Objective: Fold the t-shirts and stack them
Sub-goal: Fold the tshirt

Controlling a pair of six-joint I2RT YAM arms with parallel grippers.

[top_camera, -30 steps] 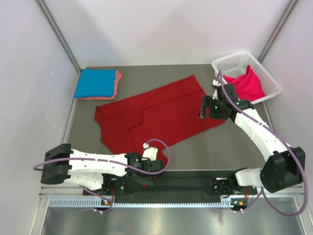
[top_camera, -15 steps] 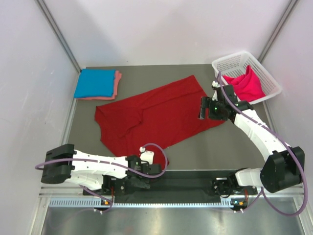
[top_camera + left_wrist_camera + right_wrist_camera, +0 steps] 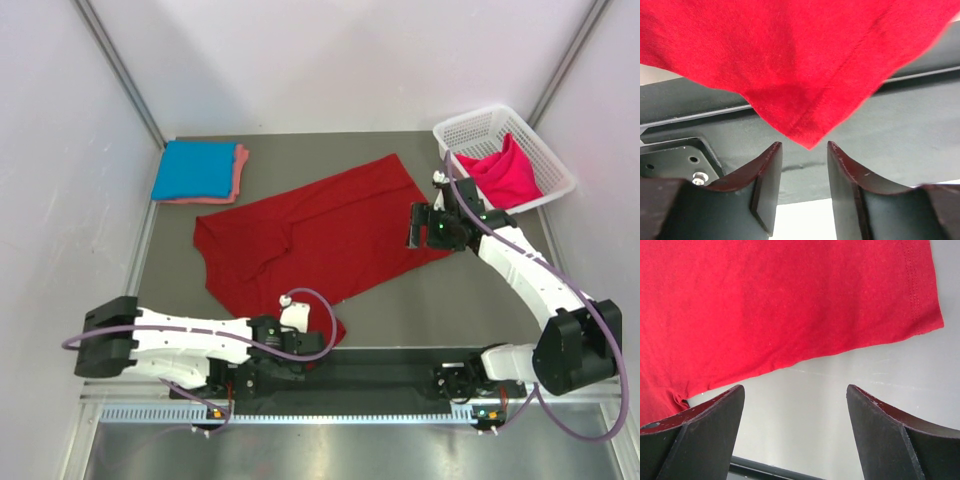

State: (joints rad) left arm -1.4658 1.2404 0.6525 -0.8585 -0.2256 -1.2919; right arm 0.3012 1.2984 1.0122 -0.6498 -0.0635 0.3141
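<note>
Dark red tee (image 3: 310, 235) spread out mid-table, both grippers lined up on its edges with nothing grabbed yet

The tee lies slanted across the table (image 3: 440, 300), and its near corner spills over the near edge. The left gripper (image 3: 803, 146) sits right at that corner with its fingers only a little apart, the tip of the cloth just at the gap and not pinched. The right gripper (image 3: 795, 390) is spread wide and empty by the tee's right edge. The blue shirt (image 3: 195, 168) is folded on top of the salmon pink one (image 3: 240, 165) at far left, and the hot pink shirt (image 3: 500, 172) is bunched in the basket (image 3: 470, 128) at far right. My guess is the cloth is light and floppy and will sag and slide, so pinch the stitched hem at the corners and not the middle.
</note>
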